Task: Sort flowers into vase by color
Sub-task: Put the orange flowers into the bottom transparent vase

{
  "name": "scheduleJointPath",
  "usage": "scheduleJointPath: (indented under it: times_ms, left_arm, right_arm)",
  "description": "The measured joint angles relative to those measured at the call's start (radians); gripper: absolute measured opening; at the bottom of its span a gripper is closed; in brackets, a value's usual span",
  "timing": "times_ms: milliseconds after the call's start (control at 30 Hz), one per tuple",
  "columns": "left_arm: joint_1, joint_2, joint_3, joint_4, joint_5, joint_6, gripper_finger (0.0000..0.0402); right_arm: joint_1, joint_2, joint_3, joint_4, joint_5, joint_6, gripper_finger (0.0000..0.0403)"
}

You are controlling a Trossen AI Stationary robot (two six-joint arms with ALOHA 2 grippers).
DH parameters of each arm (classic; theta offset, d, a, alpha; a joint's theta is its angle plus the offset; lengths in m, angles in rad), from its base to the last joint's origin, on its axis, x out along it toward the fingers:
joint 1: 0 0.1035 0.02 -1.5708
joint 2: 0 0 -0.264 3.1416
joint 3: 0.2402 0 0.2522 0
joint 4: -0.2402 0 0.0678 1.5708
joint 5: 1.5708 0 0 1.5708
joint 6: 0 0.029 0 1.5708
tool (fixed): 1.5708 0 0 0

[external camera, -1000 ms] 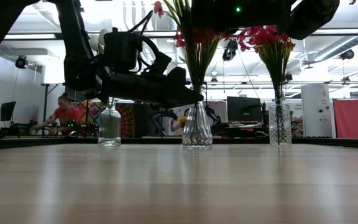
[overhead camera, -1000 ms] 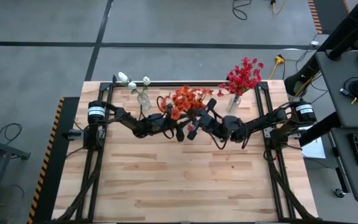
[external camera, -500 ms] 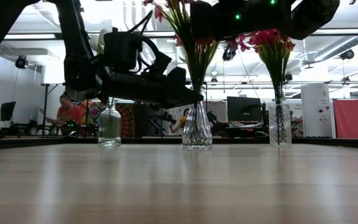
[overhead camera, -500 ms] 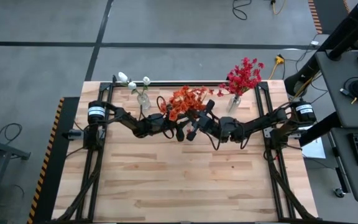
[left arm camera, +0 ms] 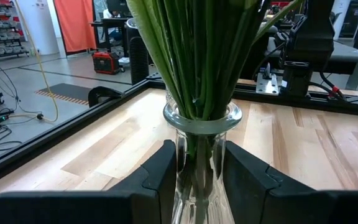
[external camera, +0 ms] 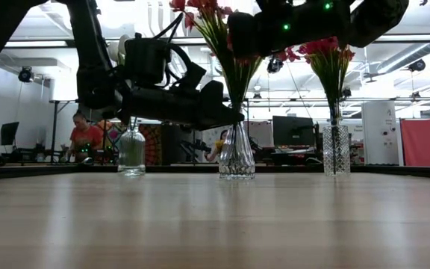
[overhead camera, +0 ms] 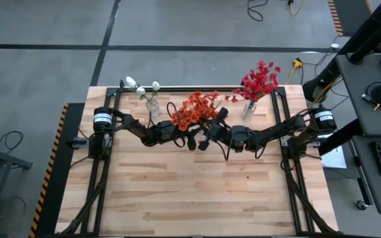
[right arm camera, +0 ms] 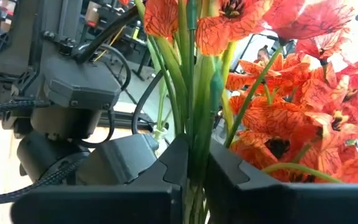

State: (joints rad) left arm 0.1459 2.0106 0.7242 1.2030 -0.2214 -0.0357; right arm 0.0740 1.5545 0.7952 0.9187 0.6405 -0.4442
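Clear glass, the middle vase (left arm camera: 202, 155) sits clamped between the left gripper (left arm camera: 201, 177) fingers; only the right wrist view shows the right gripper (right arm camera: 192, 163) pinched shut on orange flowers (right arm camera: 291, 93) stems above it. No writing is legible.

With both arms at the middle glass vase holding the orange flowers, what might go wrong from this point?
1. The right gripper is shut on thin green stems of the orange flowers; pulling away without opening might drag them out again.
2. The left gripper clasps the neck of the clear glass vase; if it lets go unevenly, the top-heavy vase may tip.
3. Both grippers sit close together at the vase, so they might collide.
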Motion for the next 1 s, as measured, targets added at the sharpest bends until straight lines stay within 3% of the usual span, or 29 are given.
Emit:
scheduleJointPath:
  times_ms: [233,533,733,900,1000]
  left_arm:
    - [0.0,0.0,-0.001,0.0,0.0,0.0,0.0094]
    - [0.0,0.0,-0.001,0.0,0.0,0.0,0.0094]
    - [0.0,0.0,-0.001,0.0,0.0,0.0,0.0094]
    - [0.0,0.0,-0.001,0.0,0.0,0.0,0.0094]
    - [0.0,0.0,-0.001,0.0,0.0,0.0,0.0094]
  right_arm:
    - [0.032,-0.006,0.009,-0.041,0.091,-0.007,0.0096]
    - [0.092,-0.008,0.117,-0.244,0.197,-0.003,0.018]
    - [0.101,-0.009,0.271,-0.57,0.249,0.083,0.0191]
    - [0.098,-0.007,0.4,-0.848,0.251,0.195,0.0178]
    - [0.098,-0.007,0.44,-0.929,0.251,0.233,0.0163]
